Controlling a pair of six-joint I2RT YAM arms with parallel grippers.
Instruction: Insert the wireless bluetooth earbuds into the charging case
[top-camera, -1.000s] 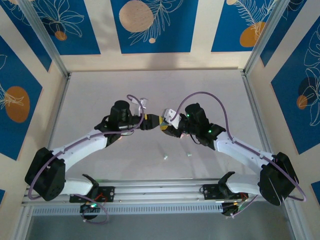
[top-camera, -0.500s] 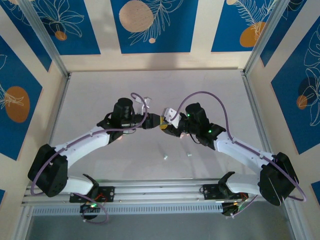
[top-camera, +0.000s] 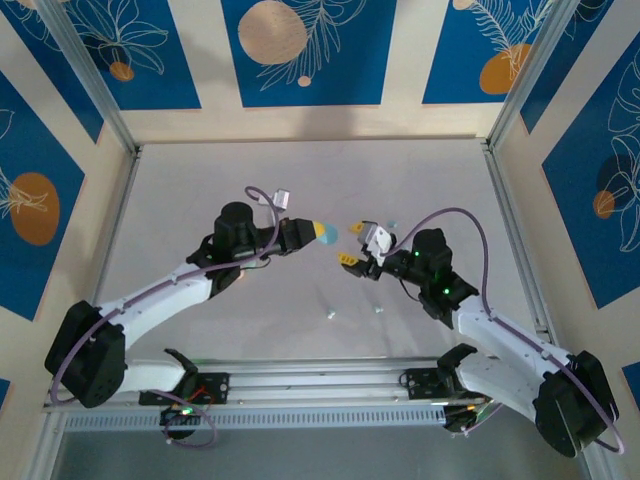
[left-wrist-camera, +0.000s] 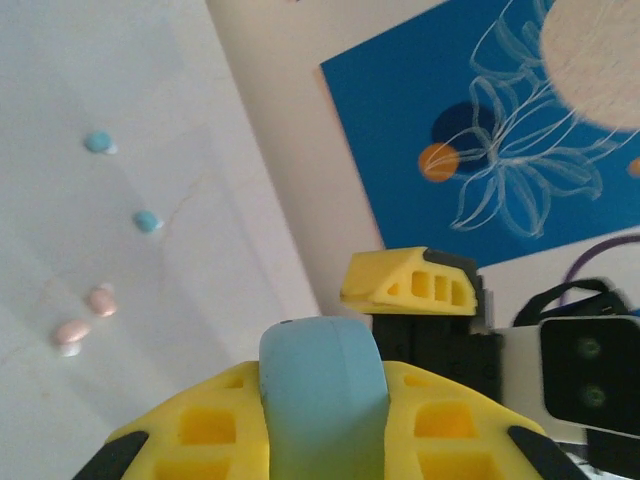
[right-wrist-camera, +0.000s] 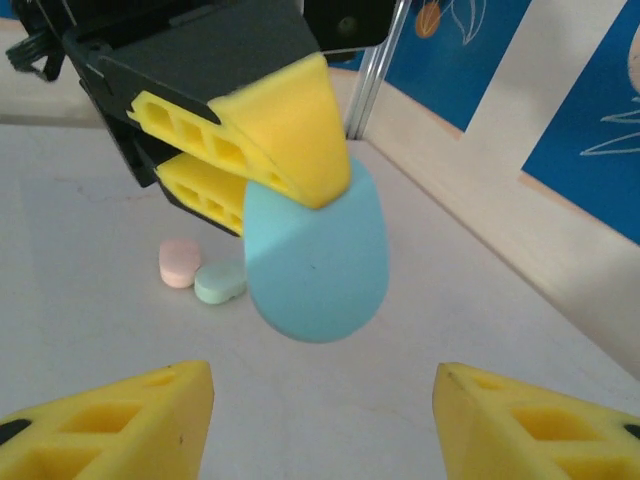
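Note:
The pale blue pebble-shaped charging case (top-camera: 322, 232) is closed and hangs above the table, with my left gripper (top-camera: 312, 232) shut on it. In the left wrist view the case (left-wrist-camera: 322, 400) sits between the yellow fingers (left-wrist-camera: 190, 435). My right gripper (top-camera: 352, 244) faces it, open and a little apart. The right wrist view has the case (right-wrist-camera: 315, 250) ahead of my gripper (right-wrist-camera: 325, 420). Two blue earbuds (left-wrist-camera: 98, 142) (left-wrist-camera: 147, 221) and two pink ones (left-wrist-camera: 101, 300) (left-wrist-camera: 70, 332) lie on the table. A pink bud (right-wrist-camera: 179, 262) and a mint bud (right-wrist-camera: 221, 282) lie together beyond the case.
Two small pale buds (top-camera: 330, 314) (top-camera: 378, 310) lie on the white table (top-camera: 200, 190) near its front edge. Another small blue one (top-camera: 392, 224) lies beside the right wrist. Metal frame posts and blue patterned walls close in the table.
The right gripper was up against the left one at the case; it has pulled back to the right and stands open. The left gripper has now closed on the case.

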